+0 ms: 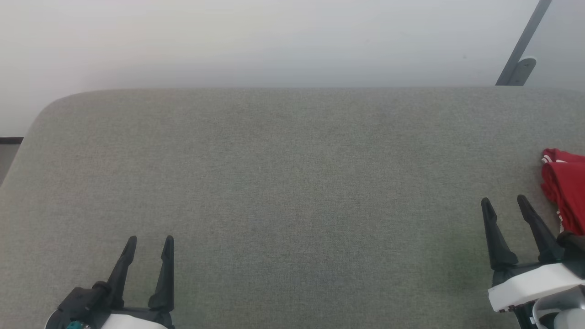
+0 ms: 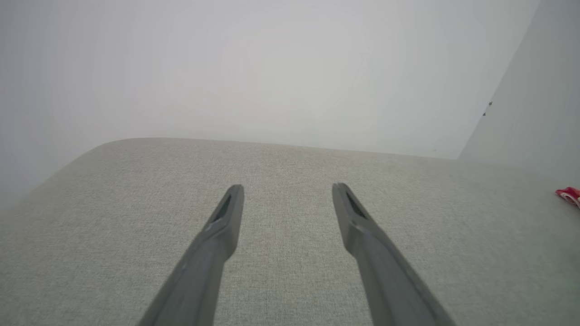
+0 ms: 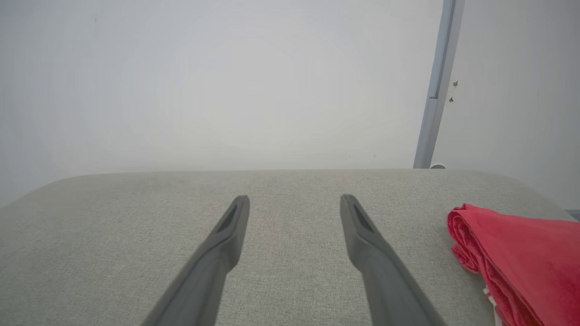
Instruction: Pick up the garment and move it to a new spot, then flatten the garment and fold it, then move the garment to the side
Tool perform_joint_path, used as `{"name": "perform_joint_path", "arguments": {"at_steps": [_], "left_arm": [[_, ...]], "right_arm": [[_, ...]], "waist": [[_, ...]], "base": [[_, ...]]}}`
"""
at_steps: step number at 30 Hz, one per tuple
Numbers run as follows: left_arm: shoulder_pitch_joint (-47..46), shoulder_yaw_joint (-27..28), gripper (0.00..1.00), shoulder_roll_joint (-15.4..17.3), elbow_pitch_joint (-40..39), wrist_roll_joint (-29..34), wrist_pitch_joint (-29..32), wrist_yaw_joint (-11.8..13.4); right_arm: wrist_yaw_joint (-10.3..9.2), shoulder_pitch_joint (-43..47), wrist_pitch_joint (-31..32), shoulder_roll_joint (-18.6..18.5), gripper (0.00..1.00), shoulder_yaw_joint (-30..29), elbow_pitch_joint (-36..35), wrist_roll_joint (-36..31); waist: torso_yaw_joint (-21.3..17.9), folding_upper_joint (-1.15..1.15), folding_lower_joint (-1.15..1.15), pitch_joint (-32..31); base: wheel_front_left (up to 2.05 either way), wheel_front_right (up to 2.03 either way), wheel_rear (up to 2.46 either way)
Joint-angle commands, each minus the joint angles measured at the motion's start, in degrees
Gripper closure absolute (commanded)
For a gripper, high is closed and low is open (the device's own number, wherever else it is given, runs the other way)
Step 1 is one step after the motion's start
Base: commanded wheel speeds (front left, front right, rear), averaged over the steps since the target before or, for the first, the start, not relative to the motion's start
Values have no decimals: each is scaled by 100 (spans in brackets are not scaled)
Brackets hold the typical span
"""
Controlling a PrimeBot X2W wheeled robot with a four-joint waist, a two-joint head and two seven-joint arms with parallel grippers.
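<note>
Both of my hands are empty. The left hand (image 1: 151,238) hovers over the near edge of the desk (image 1: 292,183) towards its left corner, its two fingers well apart with nothing between them. The right hand (image 1: 503,199) is over the near right part of the desk, its fingers spread just as wide and gripping nothing.

The garment (image 1: 564,183) lies at the right edge of the desk, just beside my right hand on its outer side but not touching the fingers. In the right wrist view it reads as a compact red bundle (image 3: 521,253) with stacked layers along its near side and a bit of white trim at the bottom. I can't make out the lettering. The wide middle of the desk carries nothing.

My judgement is that the work is at or near its end. The layered shape looks more like a fold than a loose heap, and it sits off to the side where the task wants it. I can't rule out an untidy fold, since part of it runs out of the picture. If so, only a check of the fold is left.
</note>
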Motion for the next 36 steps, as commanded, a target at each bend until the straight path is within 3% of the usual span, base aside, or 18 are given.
{"name": "perform_joint_path", "arguments": {"at_steps": [1, 22, 23, 29, 36], "left_arm": [[-10, 0, 0, 5, -23, 46, -27, -8], [-91, 69, 0, -39, 3, -45, -27, -8], [-99, 83, 100, -39, -1, -25, -27, -8], [16, -3, 100, -126, 270, -61, 15, 1], [-96, 0, 100, -139, 332, -829, 190, 5]], "right_arm": [[-6, 40, 16, 14, 0, -4, -30, -58], [-6, 75, 51, 128, 0, -22, -144, 16], [-6, 63, 52, 130, 100, -12, -144, 19], [1, 191, 56, 241, 100, 23, 130, 51], [1, 127, 226, 326, 100, -31, 173, 745]], "waist": [[2, 0, 0, 4], [-3, 0, 0, 50], [-7, 0, 0, 56], [-7, 0, 0, 54], [-23, 0, 0, 33]], "base": [[0, 0, 0], [0, 0, 0], [0, 0, 0], [0, 0, 0], [0, 0, 0]]}}
